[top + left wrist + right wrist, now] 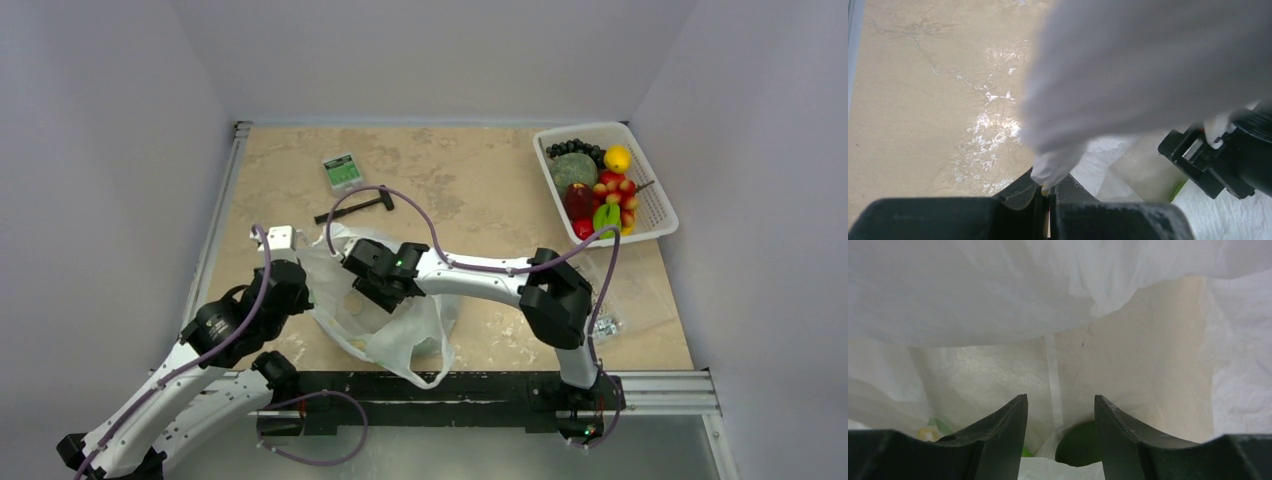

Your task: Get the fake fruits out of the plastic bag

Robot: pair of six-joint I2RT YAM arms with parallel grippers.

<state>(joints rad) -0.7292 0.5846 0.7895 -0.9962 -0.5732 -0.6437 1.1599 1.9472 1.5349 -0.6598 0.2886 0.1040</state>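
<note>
— Beige marbled desk [470, 190], pale grey walls all round. Where is the plastic bag?

— The plastic bag [400, 335] lies crumpled at about 7 o'clock on the desk, close to the near edge. One loop handle trails toward 6 o'clock.

— And the left hand?

— The left hand [1046, 186] is at the bag's 9 o'clock side. Its fingers are pressed together, with a fold of the white plastic pinched between them and drawn up off the desk.

— The right one?

— The right hand [1060, 400] reaches into the bag from 3 o'clock, with white plastic all around it. Its fingers stand apart with nothing between the tips. A green fruit [1080, 445] shows low in the gap, half covered by a fold. I cannot tell whether either finger touches it.

— Anything else in there?

— A pale yellow and green scrap shows at 8 o'clock in the wrist view. It is too hidden to name.

— And outside the bag?

— A white basket [660, 205] sits at 2 o'clock, well apart from the bag, with a pile of fruit [600, 190] in it.
</note>
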